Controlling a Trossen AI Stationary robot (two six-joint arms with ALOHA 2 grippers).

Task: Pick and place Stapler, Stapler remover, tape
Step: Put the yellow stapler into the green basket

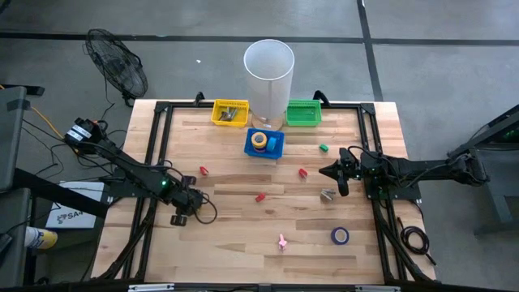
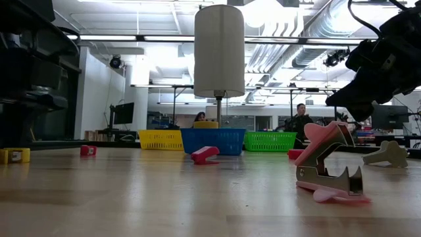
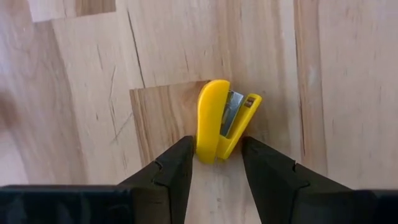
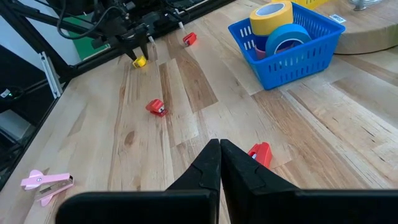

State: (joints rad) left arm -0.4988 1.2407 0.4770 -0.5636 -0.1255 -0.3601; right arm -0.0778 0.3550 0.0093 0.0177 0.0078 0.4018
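A small yellow stapler (image 3: 219,122) lies on its side on the wooden table, near its left edge. My left gripper (image 3: 216,152) is open and points down at it, one finger on either side of the stapler's near end; the right wrist view shows it far off (image 4: 138,52) above the stapler (image 4: 139,61). My right gripper (image 4: 219,149) is shut and hovers over the table's right part (image 1: 339,183), touching nothing. A red stapler (image 4: 260,154) lies just beyond it and a grey staple remover (image 1: 328,195) beside it. A pink staple remover (image 2: 327,163) and a purple tape roll (image 1: 340,235) lie near the near edge. My left gripper comes from above, pointing down, with its fingers (image 3: 180,163) on either side of the yellow stapler's closed near end (image 3: 208,152). The stapler rests on the table. Whether the fingers touch it I cannot tell.
A blue basket (image 1: 276,148) holding tape rolls, a yellow basket (image 1: 230,112), a green basket (image 1: 303,112) and a tall white cylinder (image 1: 268,71) stand along the far edge. Red staplers (image 1: 203,170) (image 1: 260,197) and a small green thing (image 1: 323,148) lie mid-table. People stand in the room behind.
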